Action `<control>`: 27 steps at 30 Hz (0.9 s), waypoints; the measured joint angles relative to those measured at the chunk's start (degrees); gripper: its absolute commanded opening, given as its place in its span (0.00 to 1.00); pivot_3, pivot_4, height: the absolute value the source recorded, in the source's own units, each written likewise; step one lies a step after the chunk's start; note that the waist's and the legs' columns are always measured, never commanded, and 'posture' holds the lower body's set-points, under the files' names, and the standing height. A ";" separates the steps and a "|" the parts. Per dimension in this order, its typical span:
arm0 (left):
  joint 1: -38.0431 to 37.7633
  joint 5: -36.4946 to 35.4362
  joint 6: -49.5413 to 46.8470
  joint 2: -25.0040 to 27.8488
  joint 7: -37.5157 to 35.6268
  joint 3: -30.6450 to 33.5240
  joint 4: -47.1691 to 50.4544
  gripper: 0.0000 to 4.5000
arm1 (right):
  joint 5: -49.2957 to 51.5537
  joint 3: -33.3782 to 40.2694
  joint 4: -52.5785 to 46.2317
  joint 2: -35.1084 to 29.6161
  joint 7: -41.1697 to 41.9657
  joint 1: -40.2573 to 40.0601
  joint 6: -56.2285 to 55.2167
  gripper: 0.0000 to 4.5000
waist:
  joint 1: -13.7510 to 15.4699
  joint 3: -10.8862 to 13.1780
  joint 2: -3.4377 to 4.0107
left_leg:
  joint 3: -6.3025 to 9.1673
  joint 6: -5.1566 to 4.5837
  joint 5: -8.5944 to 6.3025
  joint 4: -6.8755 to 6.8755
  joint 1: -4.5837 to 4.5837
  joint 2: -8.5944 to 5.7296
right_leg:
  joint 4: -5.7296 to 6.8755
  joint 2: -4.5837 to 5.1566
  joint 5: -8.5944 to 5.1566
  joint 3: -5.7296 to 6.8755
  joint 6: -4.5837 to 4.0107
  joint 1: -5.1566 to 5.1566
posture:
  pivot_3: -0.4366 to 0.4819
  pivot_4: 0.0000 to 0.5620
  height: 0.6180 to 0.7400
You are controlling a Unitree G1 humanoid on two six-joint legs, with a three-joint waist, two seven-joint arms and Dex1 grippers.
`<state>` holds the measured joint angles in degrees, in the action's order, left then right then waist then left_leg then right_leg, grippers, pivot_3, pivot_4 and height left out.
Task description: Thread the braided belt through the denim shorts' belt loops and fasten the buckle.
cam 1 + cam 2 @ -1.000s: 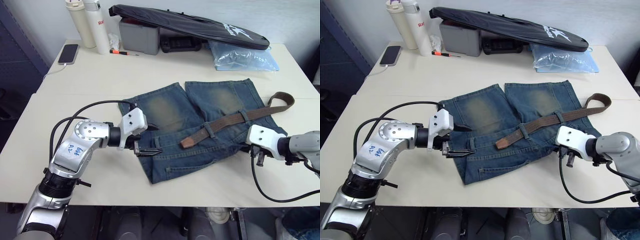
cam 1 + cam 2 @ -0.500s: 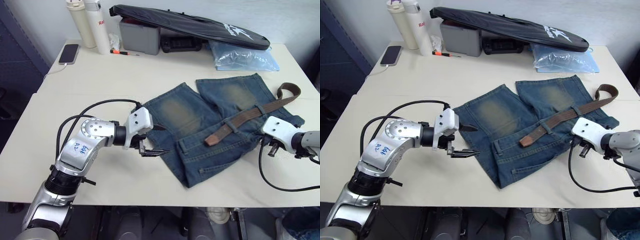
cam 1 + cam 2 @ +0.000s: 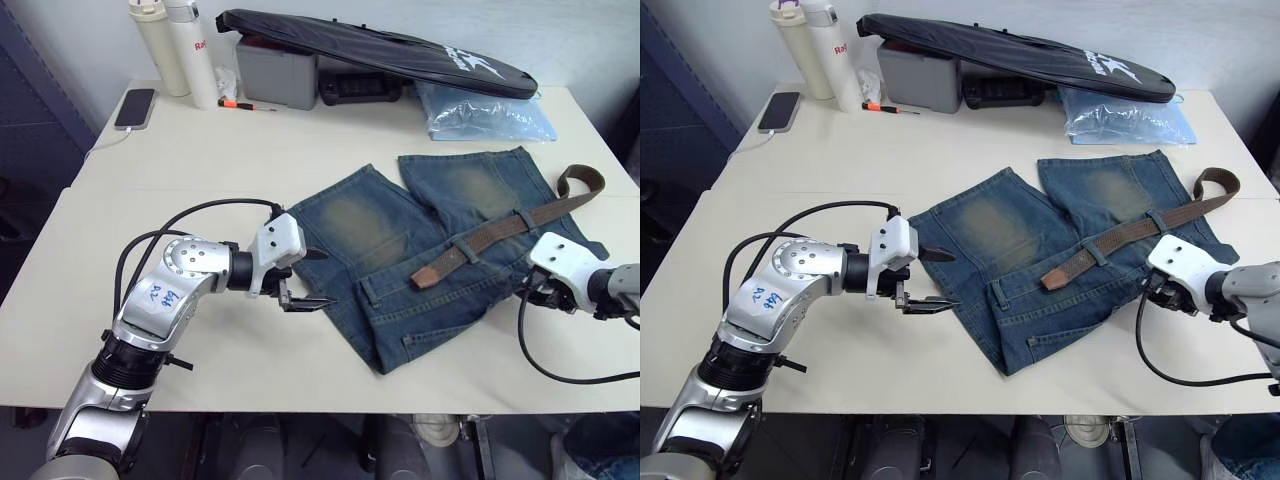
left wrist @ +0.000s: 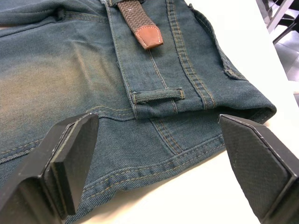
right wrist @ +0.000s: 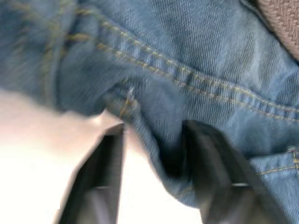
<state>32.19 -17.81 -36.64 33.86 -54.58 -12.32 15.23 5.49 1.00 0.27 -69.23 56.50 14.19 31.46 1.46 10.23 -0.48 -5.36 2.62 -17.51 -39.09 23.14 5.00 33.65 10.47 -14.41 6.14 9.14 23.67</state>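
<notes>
The denim shorts [image 3: 400, 225] lie flat on the table, right of centre. The braided belt [image 3: 500, 233] runs slantwise across the waistband under two belt loops [image 3: 468, 252], and its tan leather tip [image 4: 145, 37] rests on the denim. Past the shorts' right side the belt curls on the table, where I cannot make out the buckle. My left gripper [image 3: 312, 278] stands open just off the shorts' left edge, level with an unthreaded belt loop [image 4: 158, 95]. At the shorts' right edge my right gripper [image 5: 154, 128] is open, with the denim hem between its fingers [image 5: 215, 172].
A long black bag [image 3: 380, 45] lies over a grey box [image 3: 275, 75] at the back. Two bottles [image 3: 180, 40] and a phone [image 3: 134, 108] sit at the back left, and a clear plastic bag [image 3: 485, 110] at the back right. Bare table [image 3: 200, 160] spreads left of the shorts.
The shorts and belt have slid to the right, pulled by my right gripper, which has since opened its fingers. My left gripper, earlier over the shorts' left edge, now stands beside it.
</notes>
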 measured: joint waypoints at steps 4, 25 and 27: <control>0.02 0.02 0.74 0.00 -0.08 0.03 -0.42 1.00 | 3.64 7.87 -1.37 -6.59 6.28 0.04 1.08 0.99 | -0.02 0.00 0.06 | 0.01 0.00 0.00 0.04 -0.03 0.01 | 0.02 -0.01 0.00 0.00 0.00 0.02 | 0.48 0.27 0.99; 1.64 0.25 1.80 -3.48 1.27 -0.44 -2.34 1.00 | -0.50 -3.87 -17.27 11.81 -3.58 -0.21 -10.08 0.99 | -0.04 -0.03 -0.10 | 0.02 0.01 0.01 -0.01 -0.01 0.00 | 0.08 0.00 0.00 0.00 0.00 0.02 | 0.48 0.27 0.99; 1.64 0.27 1.72 -3.48 1.34 -0.46 -2.33 1.00 | -1.18 -4.37 -16.35 12.85 -4.15 0.76 -10.21 0.99 | -0.03 -0.03 -0.10 | 0.02 0.01 0.01 -0.01 -0.01 0.00 | 0.08 -0.01 0.00 0.00 0.00 0.02 | 0.48 0.27 0.99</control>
<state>33.83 -17.54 -34.91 30.38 -53.24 -12.78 12.90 4.31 -3.37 -16.08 -56.37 52.36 14.96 21.24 1.43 10.19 -0.58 -5.34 2.63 -17.50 -39.10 23.12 5.00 33.73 10.47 -14.41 6.15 9.14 23.69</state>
